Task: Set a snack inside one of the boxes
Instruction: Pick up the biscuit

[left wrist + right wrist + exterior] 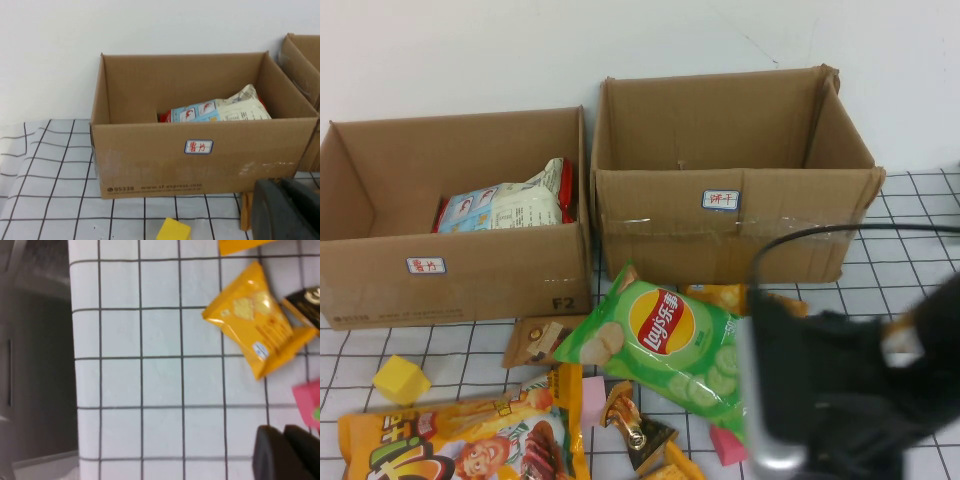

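Snack bags lie scattered on the gridded worktop [920, 200] in front of the two boxes. A green Lay's chip bag [665, 345] lies just before the taller taped box [730, 180], partly overlapping a small yellow packet [725, 296] behind it. At the near left lies a large orange snack bag [460, 440], with a yellow block [400, 380], a brown packet [542, 340] and a gold-wrapped sweet [632, 428] nearby. The shorter box [450, 215] at the left holds a pale blue-and-white bag [510, 208]. The right gripper [287, 452] hangs low over the worktop at the near right, close to the chip bag; it is almost shut. The left gripper [287, 210] is raised high before the shorter box; it is shut.
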Tool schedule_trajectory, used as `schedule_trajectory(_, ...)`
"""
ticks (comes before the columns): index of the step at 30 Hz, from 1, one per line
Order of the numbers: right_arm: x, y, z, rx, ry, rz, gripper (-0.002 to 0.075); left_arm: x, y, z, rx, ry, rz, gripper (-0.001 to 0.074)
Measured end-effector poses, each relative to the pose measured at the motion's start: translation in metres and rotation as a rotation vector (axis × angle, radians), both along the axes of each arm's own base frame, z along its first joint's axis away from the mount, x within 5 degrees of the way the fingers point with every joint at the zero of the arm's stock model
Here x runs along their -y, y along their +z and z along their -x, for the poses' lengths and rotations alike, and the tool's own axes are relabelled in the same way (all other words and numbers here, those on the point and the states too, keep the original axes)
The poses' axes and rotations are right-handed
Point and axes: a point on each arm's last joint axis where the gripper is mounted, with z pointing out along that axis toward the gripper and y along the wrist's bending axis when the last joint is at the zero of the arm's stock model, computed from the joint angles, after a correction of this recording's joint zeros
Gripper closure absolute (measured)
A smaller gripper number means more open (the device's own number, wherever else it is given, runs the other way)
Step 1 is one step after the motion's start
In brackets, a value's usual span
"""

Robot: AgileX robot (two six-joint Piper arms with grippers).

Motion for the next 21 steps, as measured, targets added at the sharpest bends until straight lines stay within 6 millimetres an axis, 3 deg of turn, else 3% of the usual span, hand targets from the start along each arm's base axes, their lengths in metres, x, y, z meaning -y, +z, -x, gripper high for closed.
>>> schedule_trajectory(3,-0.019,-0.014,-0.01,-0.012,0.072,0.037,0.061,0.0,-0.001,0.0,-0.011,-0.001,0.001,0.0736)
schedule_trajectory(9,-0.056,-0.055,-0.028,0.032,0.262,0.126,0.0246,0.0,-0.001,0.0,-0.01,-0.004,-0.005,0.0736)
schedule_trajectory(11,-0.065,-0.068,-0.035,0.068,0.298,0.164,0.0184,0.0,-0.001,0.0,-0.01,-0.005,-0.009,0.0736)
schedule_trajectory(21,-0.094,-0.111,-0.063,0.089,0.346,0.245,0.0134,0.0,-0.001,0.0,-0.009,-0.014,-0.033,0.0736)
